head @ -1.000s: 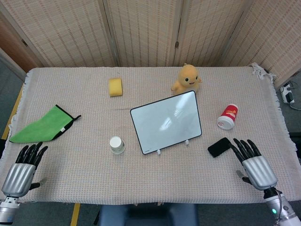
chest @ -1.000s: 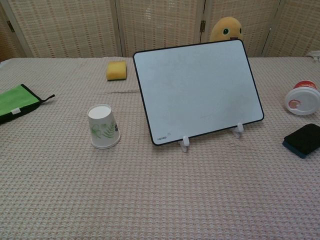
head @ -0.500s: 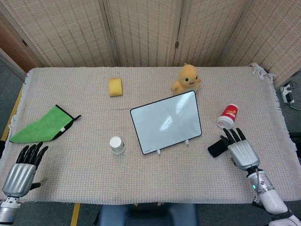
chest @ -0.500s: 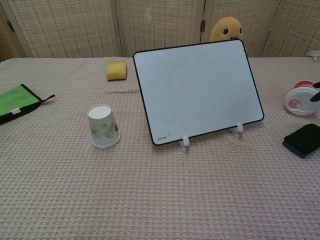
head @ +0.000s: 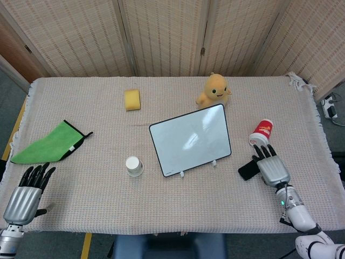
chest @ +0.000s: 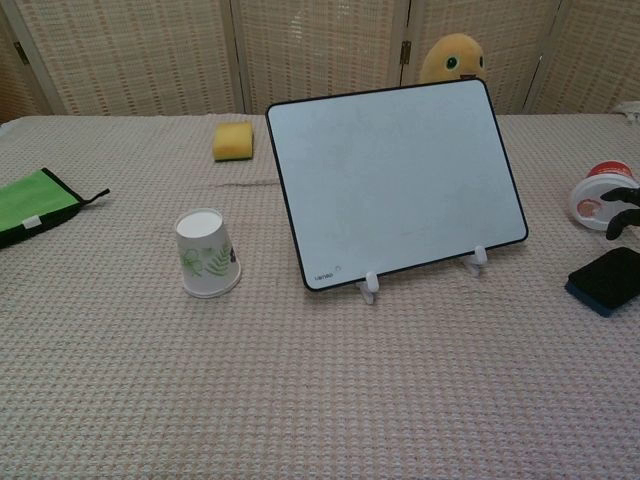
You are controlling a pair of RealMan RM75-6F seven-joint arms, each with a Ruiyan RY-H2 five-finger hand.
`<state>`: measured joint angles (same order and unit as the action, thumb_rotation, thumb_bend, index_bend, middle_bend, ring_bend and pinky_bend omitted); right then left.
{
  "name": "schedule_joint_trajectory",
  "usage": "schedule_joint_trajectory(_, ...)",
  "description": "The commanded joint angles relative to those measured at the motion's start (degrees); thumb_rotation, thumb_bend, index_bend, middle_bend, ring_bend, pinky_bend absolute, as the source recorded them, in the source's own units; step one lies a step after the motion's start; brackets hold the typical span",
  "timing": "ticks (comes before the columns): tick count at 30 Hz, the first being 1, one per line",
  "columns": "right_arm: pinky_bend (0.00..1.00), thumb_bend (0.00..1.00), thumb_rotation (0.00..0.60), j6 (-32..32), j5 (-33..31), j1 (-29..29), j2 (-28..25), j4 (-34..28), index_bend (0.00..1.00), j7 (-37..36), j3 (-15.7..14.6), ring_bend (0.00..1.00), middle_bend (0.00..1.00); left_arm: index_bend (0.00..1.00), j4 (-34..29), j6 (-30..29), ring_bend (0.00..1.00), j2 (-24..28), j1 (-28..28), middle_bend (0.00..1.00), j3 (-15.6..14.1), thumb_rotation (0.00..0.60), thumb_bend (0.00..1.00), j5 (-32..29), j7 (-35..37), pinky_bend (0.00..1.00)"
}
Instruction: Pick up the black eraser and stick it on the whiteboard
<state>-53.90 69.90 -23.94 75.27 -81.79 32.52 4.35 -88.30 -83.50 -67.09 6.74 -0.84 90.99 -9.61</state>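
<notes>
The black eraser (head: 247, 170) (chest: 607, 279) lies flat on the cloth, to the right of the whiteboard (head: 190, 139) (chest: 396, 180), which leans back on two small white feet. My right hand (head: 270, 166) hovers over the eraser's right end, fingers spread and holding nothing; in the chest view only its dark fingertips (chest: 622, 209) show at the right edge, above the eraser. My left hand (head: 27, 192) rests open at the table's near left corner, far from both.
A red-and-white tub (head: 261, 133) (chest: 603, 196) lies just behind my right hand. An upturned paper cup (head: 134, 165) (chest: 208, 253) stands left of the board. A yellow plush (head: 214, 89), a yellow sponge (head: 132, 99) and a green cloth (head: 49, 142) lie further off.
My right hand has moved forward and left, from the near table edge to above the eraser's right end; its fingertips now show in the chest view. The left hand stays still.
</notes>
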Motion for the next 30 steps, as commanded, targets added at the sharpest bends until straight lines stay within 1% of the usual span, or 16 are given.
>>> schedule_joint_trajectory(1,0.0,0.3,0.6,0.47,-0.4,-0.66,1.27,1.51,0.27,-0.7,-0.17,0.01,0.0,0.0,0.01,-0.07,0.0,-0.02,0.0,0.0,-0.02,0.6,0.18,0.06,-0.03,0.0)
schedule_joint_trajectory(11,0.0,0.3,0.6,0.08,-0.51,-1.76,4.43,4.76,0.35,-1.59,-0.77,0.04,0.0,0.0,0.06,-0.3,0.0,0.07,-0.05,0.0,-0.12,0.6,0.18,0.21,0.3,0.0)
schedule_joint_trajectory(15,0.0,0.3,0.6,-1.47,0.24,-1.77,5.75,6.17,0.44,-2.62,-0.71,0.09,0.01,0.0,0.02,-0.31,0.0,0.12,-0.03,0.0,-0.18,0.6,0.18,0.32,0.34,0.0)
schedule_joint_trajectory(19,0.0,0.3,0.6,-3.93,2.13,-1.48,6.87,7.57,0.52,-4.28,-0.72,0.11,0.06,0.0,0.04,-0.4,0.0,0.12,-0.06,0.0,-0.16,0.6,0.18,0.3,0.41,0.0)
schedule_joint_trajectory(23,0.0,0.3,0.6,-8.11,6.31,-0.73,7.16,7.97,0.56,-9.33,-0.82,0.14,0.1,0.0,0.05,-0.48,0.0,0.12,-0.08,0.0,-0.17,0.6,0.18,0.31,0.44,0.0)
schedule_joint_trajectory(26,0.0,0.3,0.6,-14.05,11.1,0.15,8.41,9.62,0.57,-14.57,-0.65,0.15,0.12,0.0,0.06,-0.47,0.0,0.09,-0.06,0.0,-0.17,0.6,0.18,0.31,0.36,0.0)
schedule_joint_trajectory(27,0.0,0.3,0.6,-17.05,12.81,0.51,9.74,11.06,0.57,-16.39,-0.25,0.15,0.12,0.0,0.05,-0.41,0.0,0.06,-0.05,0.0,-0.19,0.6,0.18,0.29,0.23,0.0)
schedule_joint_trajectory(30,0.0,0.3,0.6,-23.36,16.09,0.95,13.96,14.9,0.57,-19.49,0.71,0.12,0.11,0.0,-0.06,-0.35,0.0,0.03,-0.05,0.0,-0.24,0.6,0.18,0.3,-0.11,0.0)
